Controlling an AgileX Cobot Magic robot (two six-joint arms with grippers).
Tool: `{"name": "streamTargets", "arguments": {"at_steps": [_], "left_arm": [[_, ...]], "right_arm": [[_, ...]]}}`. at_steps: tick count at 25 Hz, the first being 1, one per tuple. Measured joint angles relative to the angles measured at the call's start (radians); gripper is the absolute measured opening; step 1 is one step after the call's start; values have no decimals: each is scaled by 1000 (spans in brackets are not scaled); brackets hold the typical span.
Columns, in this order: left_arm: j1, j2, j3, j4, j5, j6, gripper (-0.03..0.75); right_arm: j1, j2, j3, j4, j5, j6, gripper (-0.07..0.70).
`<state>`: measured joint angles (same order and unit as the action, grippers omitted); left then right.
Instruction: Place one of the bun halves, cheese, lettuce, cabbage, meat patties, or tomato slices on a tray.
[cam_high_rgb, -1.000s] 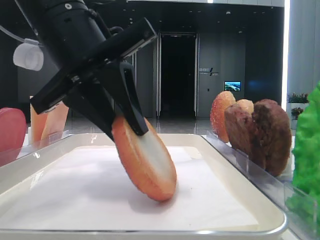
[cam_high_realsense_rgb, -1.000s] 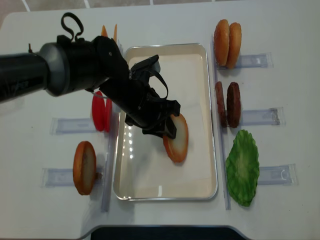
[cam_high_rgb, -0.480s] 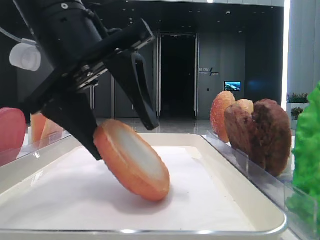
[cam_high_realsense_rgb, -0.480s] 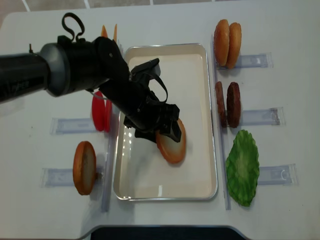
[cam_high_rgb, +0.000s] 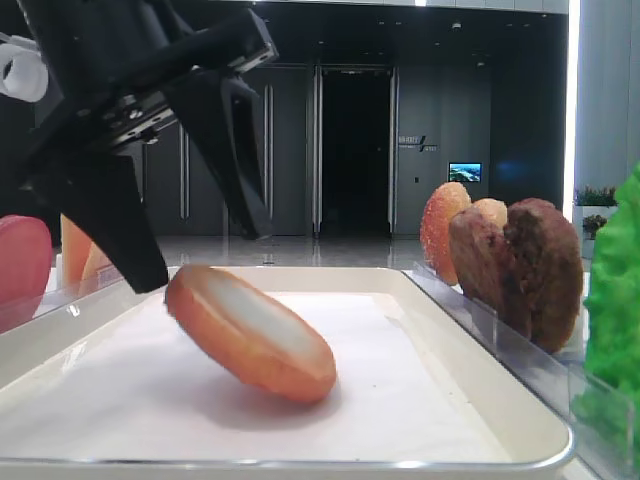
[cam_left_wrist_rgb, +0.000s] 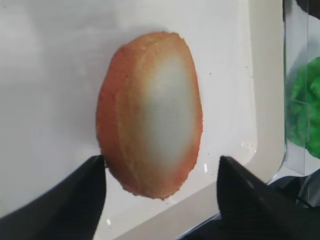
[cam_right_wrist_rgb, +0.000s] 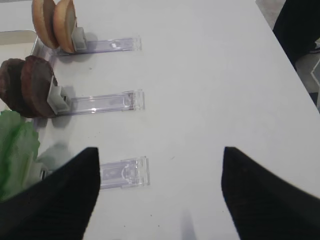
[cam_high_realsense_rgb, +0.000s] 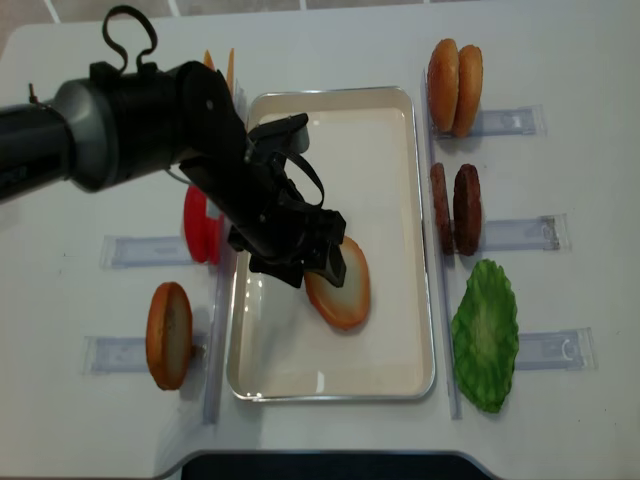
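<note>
A bun half (cam_high_rgb: 250, 335) with a golden-brown rim and pale face lies tilted on the white liner of the cream tray (cam_high_rgb: 480, 400), its left edge raised. From above, that bun half (cam_high_realsense_rgb: 340, 285) sits near the middle of the tray (cam_high_realsense_rgb: 425, 230). My left gripper (cam_high_rgb: 200, 250) hangs open just above it, one finger on each side, holding nothing. In the left wrist view the bun half (cam_left_wrist_rgb: 150, 115) shows between the spread fingers of the left gripper (cam_left_wrist_rgb: 161, 165). My right gripper (cam_right_wrist_rgb: 160, 155) is open over bare table, right of the tray.
Right of the tray stand two bun halves (cam_high_realsense_rgb: 455, 72), meat patties (cam_high_realsense_rgb: 455, 208) and green lettuce (cam_high_realsense_rgb: 485, 335) in clear holders (cam_right_wrist_rgb: 122, 172). On the left are tomato slices (cam_high_realsense_rgb: 200, 225), cheese (cam_high_realsense_rgb: 218, 65) and an orange speckled disc (cam_high_realsense_rgb: 168, 335).
My left gripper has opened and let go of the bun half, then lifted slightly. The bun half has tipped lower onto the tray liner.
</note>
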<state>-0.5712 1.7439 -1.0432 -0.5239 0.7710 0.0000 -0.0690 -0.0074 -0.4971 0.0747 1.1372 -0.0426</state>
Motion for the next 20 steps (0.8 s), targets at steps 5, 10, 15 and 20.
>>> {"name": "streamTargets", "arguments": {"at_steps": [5, 10, 15, 20], "left_arm": [[0, -29, 0, 78, 28, -59, 528], [0, -55, 0, 121, 56, -85, 559], [0, -98, 0, 190, 96, -122, 577], [0, -124, -19, 266, 174, -162, 603]], "right_arm": [[0, 0, 0, 0, 0, 0, 514], [0, 0, 0, 0, 0, 0, 514], [0, 0, 0, 0, 0, 0, 514], [0, 0, 0, 0, 0, 0, 514]]}}
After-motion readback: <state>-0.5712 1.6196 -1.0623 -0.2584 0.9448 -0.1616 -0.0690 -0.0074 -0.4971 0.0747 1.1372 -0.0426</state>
